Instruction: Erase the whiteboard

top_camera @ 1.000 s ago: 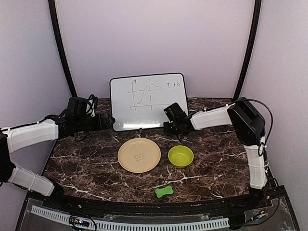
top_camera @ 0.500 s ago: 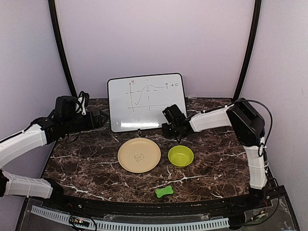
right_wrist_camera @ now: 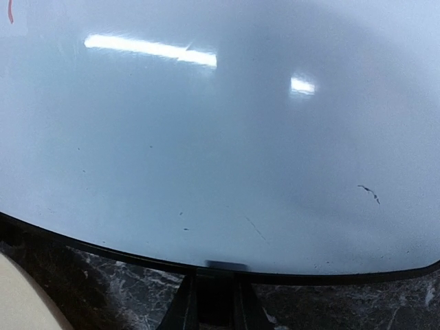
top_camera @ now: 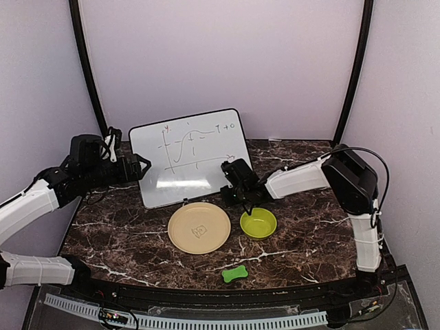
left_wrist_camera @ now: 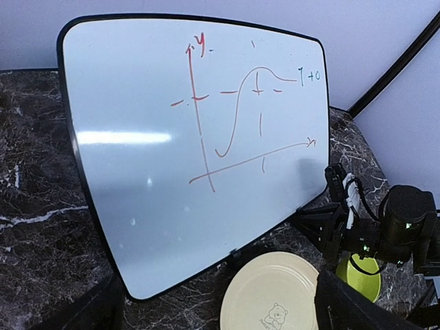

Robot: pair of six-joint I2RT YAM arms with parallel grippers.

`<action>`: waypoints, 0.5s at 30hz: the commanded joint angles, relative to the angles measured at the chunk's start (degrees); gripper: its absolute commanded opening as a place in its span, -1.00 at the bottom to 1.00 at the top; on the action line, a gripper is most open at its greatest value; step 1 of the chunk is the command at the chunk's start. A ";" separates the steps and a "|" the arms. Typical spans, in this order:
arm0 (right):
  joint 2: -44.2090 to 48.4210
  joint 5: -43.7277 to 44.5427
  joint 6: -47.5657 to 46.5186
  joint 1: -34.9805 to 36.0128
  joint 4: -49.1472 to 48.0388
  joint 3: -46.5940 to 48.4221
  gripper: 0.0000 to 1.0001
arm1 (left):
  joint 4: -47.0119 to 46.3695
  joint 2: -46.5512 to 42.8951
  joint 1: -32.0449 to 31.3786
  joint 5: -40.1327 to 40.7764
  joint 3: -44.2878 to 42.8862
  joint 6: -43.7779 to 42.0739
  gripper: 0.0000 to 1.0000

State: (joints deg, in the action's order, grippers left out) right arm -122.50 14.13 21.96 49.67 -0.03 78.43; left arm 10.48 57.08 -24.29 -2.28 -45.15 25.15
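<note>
The whiteboard (top_camera: 189, 155) has a black rim and a red marker graph. It stands tilted at the back left of the table and fills most of the left wrist view (left_wrist_camera: 192, 137). My right gripper (top_camera: 231, 184) is shut on its lower rim near the right corner. In the right wrist view the fingers (right_wrist_camera: 214, 289) pinch the black edge under the white face (right_wrist_camera: 220, 137). My left gripper (top_camera: 139, 167) is open just off the board's left edge, with nothing between its fingers (left_wrist_camera: 344, 306).
A beige plate (top_camera: 199, 228) with a bear print lies in front of the board, close to its lower edge (left_wrist_camera: 275, 302). A green bowl (top_camera: 258, 223) sits right of the plate, under the right forearm. A green bone-shaped piece (top_camera: 234, 273) lies near the front edge.
The right gripper has carried the whiteboard left and toward the front, turning it so its left side sits nearer the front. The left arm has drawn back to the left, still open.
</note>
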 commanded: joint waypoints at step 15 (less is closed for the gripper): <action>4.93 -11.65 -4.32 8.91 -1.55 -3.55 -1.00 | 1.63 -0.53 -2.85 -5.77 -3.57 -6.83 0.98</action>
State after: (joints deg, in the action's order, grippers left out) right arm -120.81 10.11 18.96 56.42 0.05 76.58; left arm 11.18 56.27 -26.17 -6.07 -46.81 20.73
